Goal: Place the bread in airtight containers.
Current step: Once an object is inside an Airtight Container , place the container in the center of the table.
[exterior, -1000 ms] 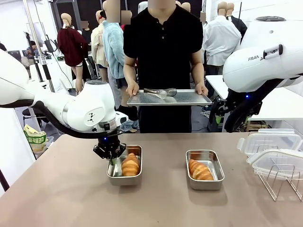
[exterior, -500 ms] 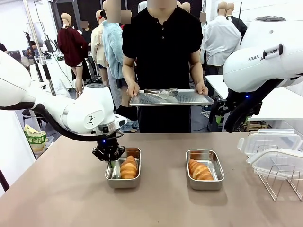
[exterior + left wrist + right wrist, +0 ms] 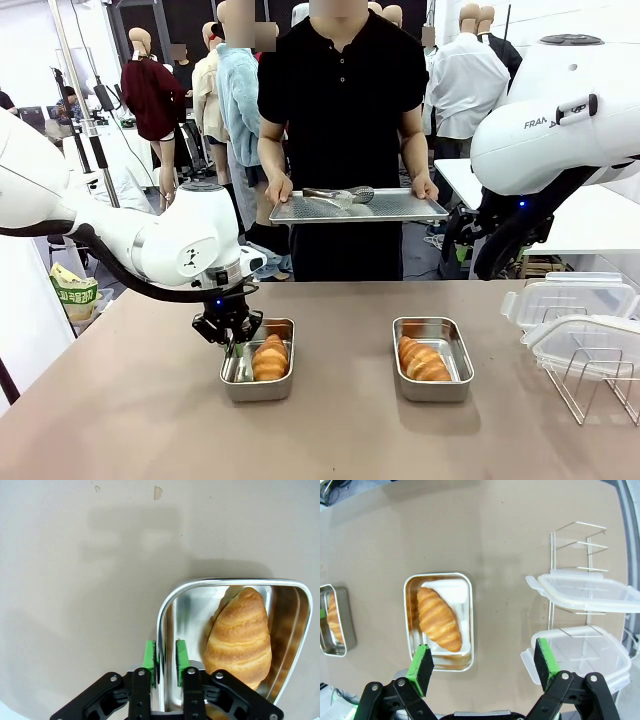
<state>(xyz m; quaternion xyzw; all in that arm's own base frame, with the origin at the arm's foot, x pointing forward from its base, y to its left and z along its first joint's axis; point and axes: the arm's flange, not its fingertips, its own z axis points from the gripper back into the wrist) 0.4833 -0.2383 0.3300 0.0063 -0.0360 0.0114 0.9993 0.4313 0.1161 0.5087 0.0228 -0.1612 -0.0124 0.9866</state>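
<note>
Both breads already lie in their containers: one roll (image 3: pixel 270 358) in the left tin (image 3: pixel 256 391), the other roll (image 3: pixel 423 360) in the right tin (image 3: pixel 432 392), both tins uncovered on the table (image 3: pixel 340 435). The left jaws straddle the left tin's side wall, one green pad (image 3: pixel 150 655) outside it and the other inside, just beside the bread, with a narrow gap between them. We cannot tell whether they pinch the wall or stand free of it. The right jaws hang spread wide and empty above the right tin. The two clear lids (image 3: pixel 572 298) rest on the wire rack (image 3: pixel 590 385) at the table's right side, well apart from the left tin. We judge the nearest risk to be the lift-off: if the left jaws rise while gripping or catching the rim, the tin could tip or drag and spill its roll, and the inner pad could scrape the crust. Afterwards, a lid pulled carelessly could drag the rack along, and one seated askew would not seal.
</note>
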